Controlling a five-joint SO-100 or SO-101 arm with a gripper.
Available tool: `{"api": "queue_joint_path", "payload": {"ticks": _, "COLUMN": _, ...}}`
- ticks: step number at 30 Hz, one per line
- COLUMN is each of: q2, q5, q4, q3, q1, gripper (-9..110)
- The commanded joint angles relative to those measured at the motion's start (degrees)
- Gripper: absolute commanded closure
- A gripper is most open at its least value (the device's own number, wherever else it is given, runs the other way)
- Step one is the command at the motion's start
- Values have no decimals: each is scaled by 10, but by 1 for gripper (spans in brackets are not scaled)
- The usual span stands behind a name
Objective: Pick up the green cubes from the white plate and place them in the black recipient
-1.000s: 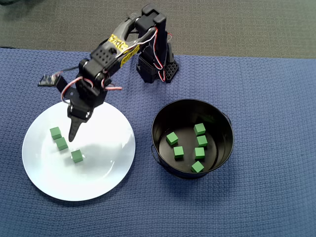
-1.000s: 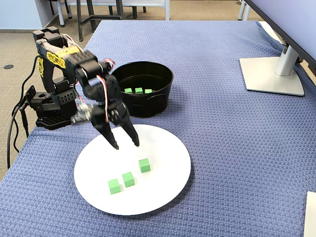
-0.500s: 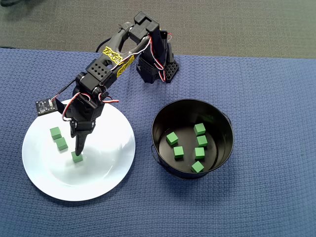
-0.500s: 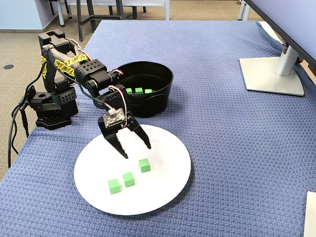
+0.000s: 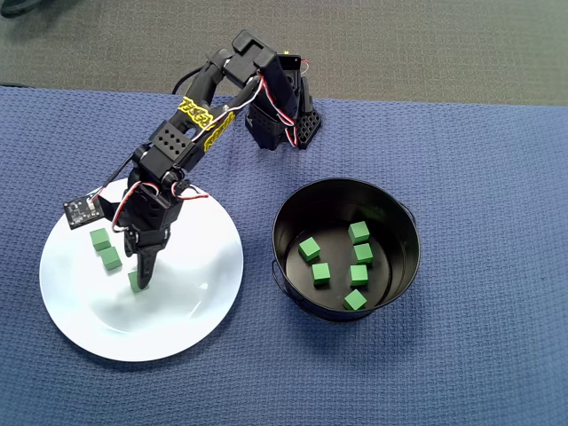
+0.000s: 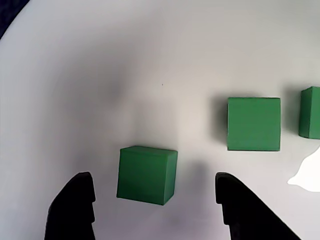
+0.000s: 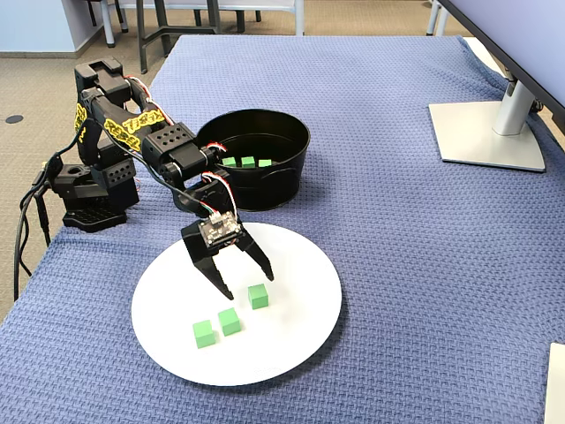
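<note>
Three green cubes are sitting on the white plate (image 7: 291,336); the nearest cube (image 6: 146,174) is lying between the two fingers in the wrist view, a bit closer to the left finger (image 6: 75,205) than the right one, not touching either. In the fixed view that same cube (image 7: 258,296) is sitting just ahead of and between the fingertips. The other two cubes on the plate (image 7: 217,328) are lying off to one side, near each other, outside the fingers' span; in the wrist view one (image 6: 253,123) is showing whole and the last one is cut by the right edge.

The gripper (image 7: 247,284) is hanging over the plate with fingers pointing down, spread wide, much wider than the cube, holding nothing. Can't tell if the fingertips are touching the plate surface.

In the overhead view the gripper (image 5: 140,280) is partly covering the nearest cube. The black recipient (image 5: 293,266) is standing on the blue cloth of the table (image 5: 479,177), just beside the plate, with six cubes (image 5: 309,248) lying on its bottom
</note>
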Motion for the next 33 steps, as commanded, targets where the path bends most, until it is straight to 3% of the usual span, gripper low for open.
{"api": "queue_joint_path", "payload": {"ticks": 1, "q2": 4, "q5": 13, "q4": -17, "q3": -43, "q1": -5, "gripper": 78}}
{"api": "queue_joint_path", "payload": {"ticks": 33, "q2": -11, "q5": 63, "q4": -29, "q3": -20, "q1": -42, "gripper": 81}}
